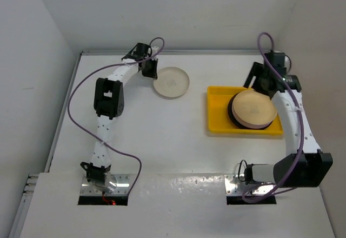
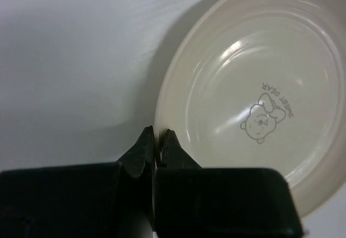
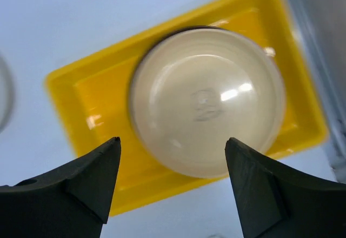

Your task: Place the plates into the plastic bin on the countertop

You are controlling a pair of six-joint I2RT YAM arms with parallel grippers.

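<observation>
Left wrist view, left claw (image 2: pixel 158 140) pinching rim of glossy cream plate (image 2: pixel 259 97); right wrist view, right claw (image 3: pixel 173 140) spread over yellow bin (image 3: pixel 75 92).

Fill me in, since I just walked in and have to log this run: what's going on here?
Two robot arms are loading plates into a yellow bin. A stack of plates sits in the bin, and the right gripper hangs open above it, holding nothing. One cream plate lies on the countertop outside the bin. The left gripper is at that plate's near rim, its jaws closed to a narrow gap and apparently pinching the edge. The plate does not look lifted yet.
</observation>
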